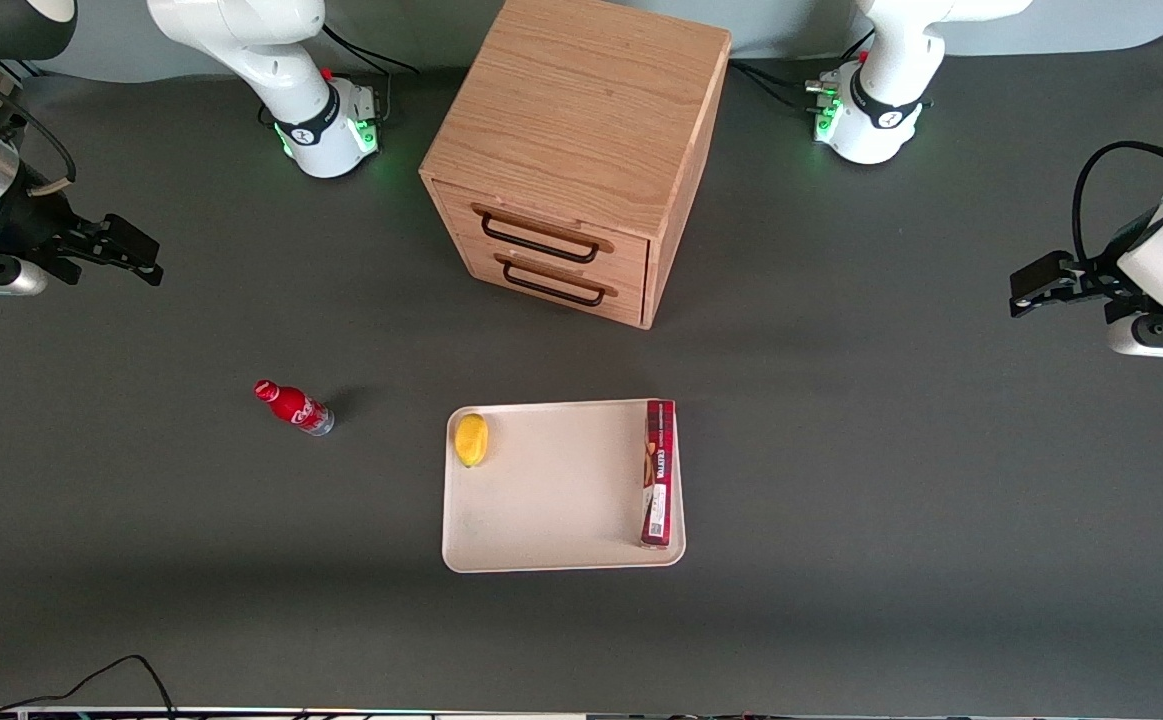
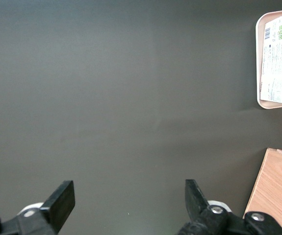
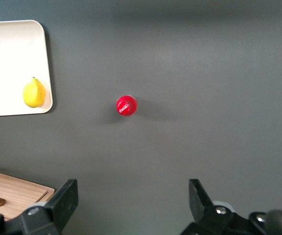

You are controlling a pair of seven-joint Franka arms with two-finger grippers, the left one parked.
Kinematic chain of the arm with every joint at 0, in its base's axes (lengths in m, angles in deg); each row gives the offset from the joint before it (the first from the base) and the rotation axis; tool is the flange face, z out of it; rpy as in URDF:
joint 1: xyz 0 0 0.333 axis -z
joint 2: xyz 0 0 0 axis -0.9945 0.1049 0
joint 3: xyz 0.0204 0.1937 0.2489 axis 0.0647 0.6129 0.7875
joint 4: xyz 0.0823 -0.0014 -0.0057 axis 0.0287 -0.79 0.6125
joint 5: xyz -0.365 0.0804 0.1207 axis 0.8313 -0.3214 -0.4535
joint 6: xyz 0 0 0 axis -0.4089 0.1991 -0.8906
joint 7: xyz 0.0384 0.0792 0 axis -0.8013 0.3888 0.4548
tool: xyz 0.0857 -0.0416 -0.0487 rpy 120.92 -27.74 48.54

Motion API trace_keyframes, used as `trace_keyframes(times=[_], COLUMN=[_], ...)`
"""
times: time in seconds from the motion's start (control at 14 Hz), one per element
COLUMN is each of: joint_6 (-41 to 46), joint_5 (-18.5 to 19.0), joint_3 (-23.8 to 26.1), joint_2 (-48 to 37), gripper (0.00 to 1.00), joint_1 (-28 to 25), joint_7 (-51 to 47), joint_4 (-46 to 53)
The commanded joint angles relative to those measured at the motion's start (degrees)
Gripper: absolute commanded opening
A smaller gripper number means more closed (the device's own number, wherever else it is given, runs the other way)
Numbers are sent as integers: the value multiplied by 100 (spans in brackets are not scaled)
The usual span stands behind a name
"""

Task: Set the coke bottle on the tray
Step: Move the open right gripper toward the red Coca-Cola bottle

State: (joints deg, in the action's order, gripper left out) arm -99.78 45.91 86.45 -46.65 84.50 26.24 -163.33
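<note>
The coke bottle (image 1: pixel 293 407), small and red with a red cap and clear base, stands upright on the dark table beside the tray, toward the working arm's end. In the right wrist view I see its cap from above (image 3: pixel 126 105). The cream-white tray (image 1: pixel 551 490) lies flat in the middle of the table, nearer the front camera than the cabinet; one end of it shows in the right wrist view (image 3: pixel 8 63). My right gripper (image 1: pixel 146 258) is open and empty, up above the table and apart from the bottle, farther from the front camera than it. Its two fingers (image 3: pixel 64 198) stand wide apart.
A yellow lemon (image 1: pixel 471 439) lies in the tray's corner nearest the bottle, also in the right wrist view (image 3: pixel 34 93). A long red box (image 1: pixel 658 472) lies along the tray's edge toward the parked arm. A wooden two-drawer cabinet (image 1: pixel 571 160) stands farther from the front camera than the tray.
</note>
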Motion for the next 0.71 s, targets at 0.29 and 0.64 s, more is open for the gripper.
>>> trace_keyframes(times=[0.29, 0.64], joint_6=[353, -470], joint_5=[-213, -291], joint_3=[-3, 49], joint_2=[219, 694], gripper=[100, 100], joint_1=[53, 44], joint_7=[68, 513], joint_4=[308, -296])
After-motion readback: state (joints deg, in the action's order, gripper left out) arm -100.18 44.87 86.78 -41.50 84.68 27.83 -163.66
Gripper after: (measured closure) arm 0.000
